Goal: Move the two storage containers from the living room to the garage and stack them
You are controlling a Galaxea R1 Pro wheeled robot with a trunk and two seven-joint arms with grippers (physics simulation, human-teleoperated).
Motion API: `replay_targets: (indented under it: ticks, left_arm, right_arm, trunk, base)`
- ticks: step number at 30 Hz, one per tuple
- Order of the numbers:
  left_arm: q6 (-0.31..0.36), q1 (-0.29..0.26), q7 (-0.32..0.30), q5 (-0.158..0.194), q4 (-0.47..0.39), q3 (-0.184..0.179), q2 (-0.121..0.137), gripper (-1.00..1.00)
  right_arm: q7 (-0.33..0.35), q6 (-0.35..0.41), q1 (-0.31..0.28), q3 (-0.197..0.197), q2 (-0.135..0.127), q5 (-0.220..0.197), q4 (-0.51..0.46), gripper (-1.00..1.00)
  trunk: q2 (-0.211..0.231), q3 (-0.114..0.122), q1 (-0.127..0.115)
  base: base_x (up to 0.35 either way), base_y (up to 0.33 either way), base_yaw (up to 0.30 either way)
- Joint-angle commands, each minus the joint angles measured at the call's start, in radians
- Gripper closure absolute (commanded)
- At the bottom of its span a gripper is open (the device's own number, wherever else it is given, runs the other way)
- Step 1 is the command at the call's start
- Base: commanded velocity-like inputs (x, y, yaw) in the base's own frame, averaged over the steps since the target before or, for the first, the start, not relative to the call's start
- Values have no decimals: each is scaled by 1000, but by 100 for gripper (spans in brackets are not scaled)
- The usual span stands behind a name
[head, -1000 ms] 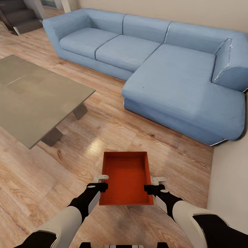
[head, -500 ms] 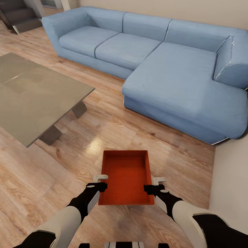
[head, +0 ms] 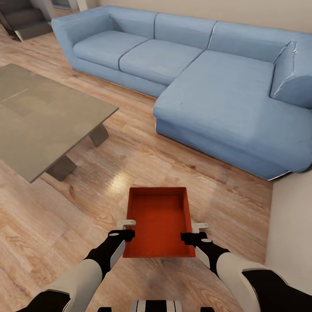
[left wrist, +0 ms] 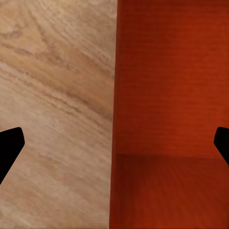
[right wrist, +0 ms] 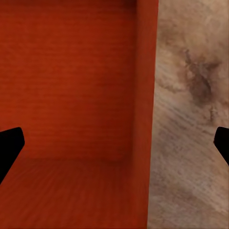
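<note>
Orange-red storage container [head: 159, 221] standing in front of trunk, at 12 o'clock low, on light wood plank floor [head: 52, 225]. Left gripper [head: 126, 230] straddles container's left wall; right gripper [head: 193, 232] straddles right wall. Wrist views: each wall seen between wide-set dark fingertips; jaws are open, not clamped on wall. Container's open top faces up, interior bare. Blue corner sofa [head: 208, 82] at 12 to 2 o'clock. Grey low table [head: 39, 117] at 10 o'clock.
</note>
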Motion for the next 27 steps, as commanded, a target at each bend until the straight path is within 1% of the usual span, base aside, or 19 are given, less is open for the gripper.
replay_targets:
  ticks: [1, 13, 16, 19, 27]
  left_arm:
    - [5, 0, 8, 10, -2, -9, 1, -100]
    - [5, 0, 8, 10, -2, -7, -1, -100]
    - [5, 0, 8, 10, -3, -7, -1, -100]
    - [5, 0, 8, 10, -3, -7, -1, -100]
    - [4, 0, 8, 10, -3, -7, 0, -100]
  right_arm:
    - [-4, -3, 0, 3, 1, 1, 1, -100]
    - [-5, -3, -1, 1, -4, 0, 1, -100]
    - [-5, -3, -1, 1, -15, 0, 1, -100]
    - [-5, -3, -1, 2, -35, 2, 1, -100]
    - [-5, -3, 0, 1, -41, 4, 1, -100]
  trunk:
    - [-7, -4, 4]
    - [-91, -41, 50]
    - [-91, -41, 50]
    - [-91, -41, 50]
    - [-91, -41, 50]
  base:
    - [0, 0, 0]
    - [0, 0, 0]
    - [0, 0, 0]
    - [0, 0, 0]
    - [0, 0, 0]
